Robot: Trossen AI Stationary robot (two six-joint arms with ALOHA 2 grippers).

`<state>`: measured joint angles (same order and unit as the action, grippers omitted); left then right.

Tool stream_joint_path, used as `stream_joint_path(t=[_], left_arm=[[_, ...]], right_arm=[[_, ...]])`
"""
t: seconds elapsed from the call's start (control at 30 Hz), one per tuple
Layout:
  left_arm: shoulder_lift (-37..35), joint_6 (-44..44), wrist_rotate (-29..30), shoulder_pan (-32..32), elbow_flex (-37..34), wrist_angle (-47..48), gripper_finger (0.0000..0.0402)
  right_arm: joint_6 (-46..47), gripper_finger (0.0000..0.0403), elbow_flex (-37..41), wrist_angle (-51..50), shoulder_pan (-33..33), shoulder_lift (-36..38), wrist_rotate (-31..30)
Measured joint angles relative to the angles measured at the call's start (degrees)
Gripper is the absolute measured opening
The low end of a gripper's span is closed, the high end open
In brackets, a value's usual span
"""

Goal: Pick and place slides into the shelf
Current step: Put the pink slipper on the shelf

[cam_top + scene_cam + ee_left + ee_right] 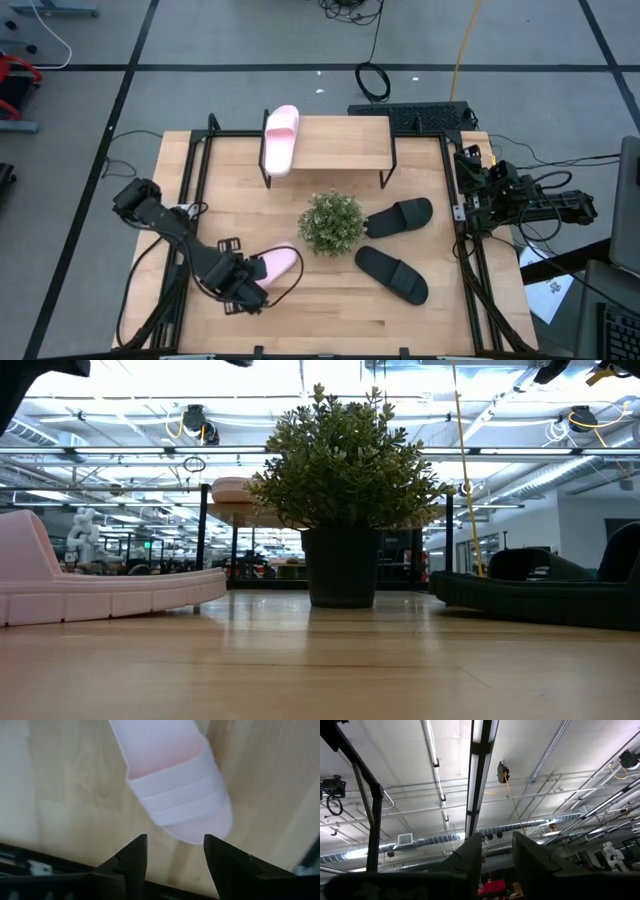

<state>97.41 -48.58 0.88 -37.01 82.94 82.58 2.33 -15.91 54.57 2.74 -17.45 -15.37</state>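
From above, the left gripper (248,290) hovers beside a pink slide (275,265) near the plant (331,222); another sits on the shelf (340,142). Its wrist view shows spread fingers (131,857) holding nothing (toe just ahead). Closing off-centre could push the slide away.

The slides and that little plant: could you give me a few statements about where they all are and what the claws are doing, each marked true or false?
1. One pink slide lies on the shelf. True.
2. Both black slides are on the shelf. False: both black slides lie on the table.
3. The left claw is open, just short of the second pink slide. True.
4. The right claw holds a black slide. False: it holds nothing, pointing up at the ceiling.
5. The plant stands on the shelf. False: on the table.
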Motion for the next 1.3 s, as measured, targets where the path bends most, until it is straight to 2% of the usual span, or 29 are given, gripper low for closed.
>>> stream_joint_path(t=[0.27, 0.5, 0.7, 0.93, 1.3], left_arm=[[0.0, 6.6, 5.4, -5.0, 0.0, -3.2, 0.0191], [0.0, 1.5, 8.2, -10.7, -2.1, -3.8, 0.0191], [0.0, 0.4, 8.3, -15.1, -6.8, -10.3, 0.0191], [0.0, -4.7, 15.6, -16.1, -11.5, -10.9, 0.0191], [0.1, -5.2, 14.7, -16.3, -14.9, -14.0, 0.0191]], right_arm=[[-0.2, 0.01, 0.0, -0.6, 0.0, 0.0, -1.4], [-0.2, 0.01, 0.0, -1.5, 0.0, 0.0, -1.4], [-0.2, 0.01, 0.0, -1.7, 0.0, 0.0, -1.5], [-0.6, 0.01, 0.0, -2.2, 0.0, 0.0, -3.0], [-0.5, 0.01, 0.0, -2.4, 0.0, 0.0, -3.1]])
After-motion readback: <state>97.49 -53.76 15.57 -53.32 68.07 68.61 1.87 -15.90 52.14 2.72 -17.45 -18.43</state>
